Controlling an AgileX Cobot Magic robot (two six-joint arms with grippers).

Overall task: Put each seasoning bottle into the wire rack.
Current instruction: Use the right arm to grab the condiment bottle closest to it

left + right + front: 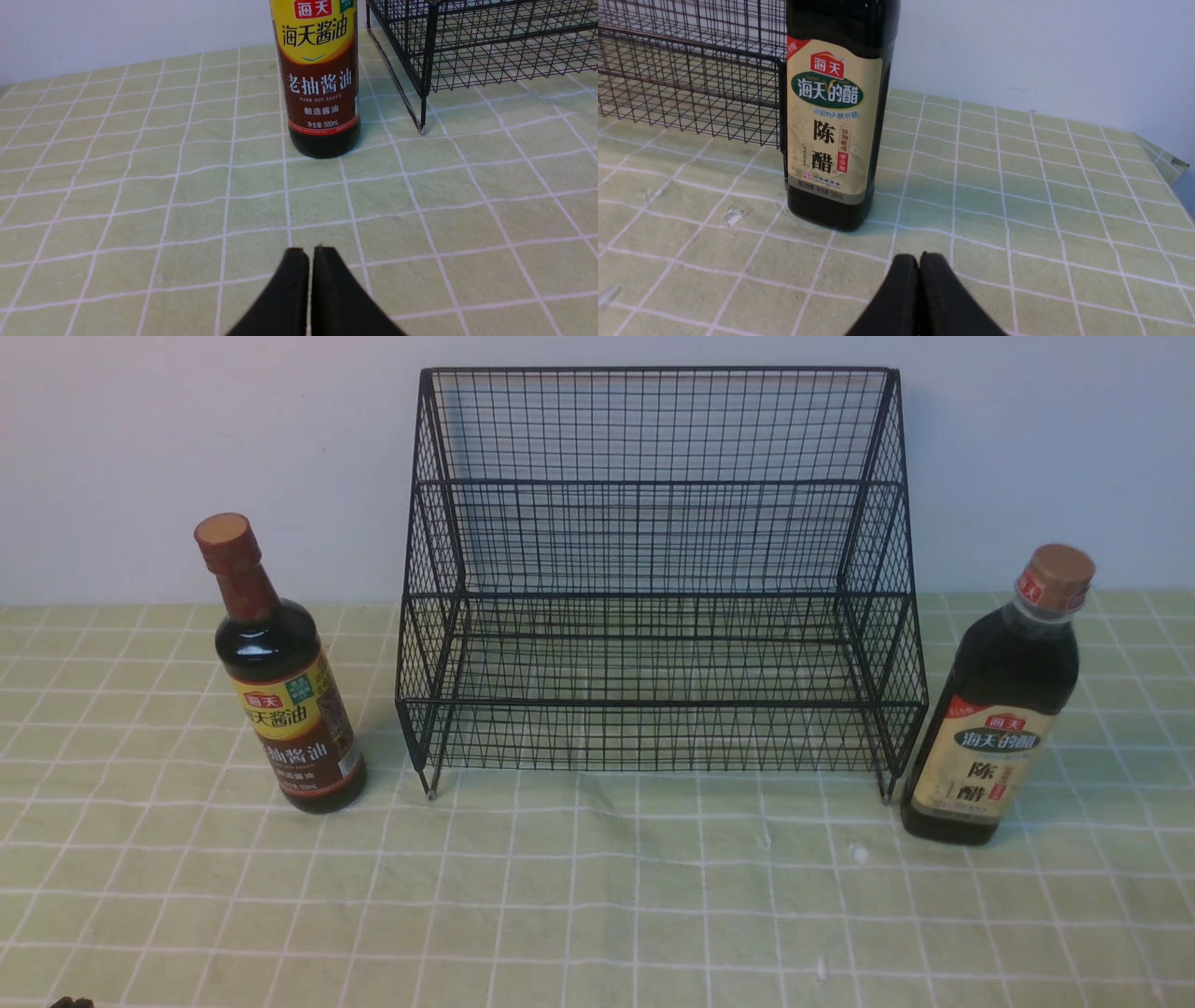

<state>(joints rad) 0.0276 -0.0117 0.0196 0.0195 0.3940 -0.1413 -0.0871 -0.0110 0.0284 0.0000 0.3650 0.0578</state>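
Note:
The long-necked bottle (pixel 280 681) with red-brown cap and yellow-brown label stands upright left of the black wire rack (pixel 658 588). The taller bottle (pixel 1004 709) with tan cap and beige label stands upright at the rack's right front foot. The rack holds nothing. My left gripper (pixel 310 252) is shut and empty, some way short of the long-necked bottle (pixel 320 79). My right gripper (pixel 919 257) is shut and empty, close in front of the taller bottle (pixel 833 116). Neither gripper shows in the front view.
A green checked cloth (pixel 597 896) covers the table up to a pale wall behind the rack. The cloth's far right edge (pixel 1174 163) shows in the right wrist view. Small white specks (pixel 733 215) lie on the cloth near the taller bottle.

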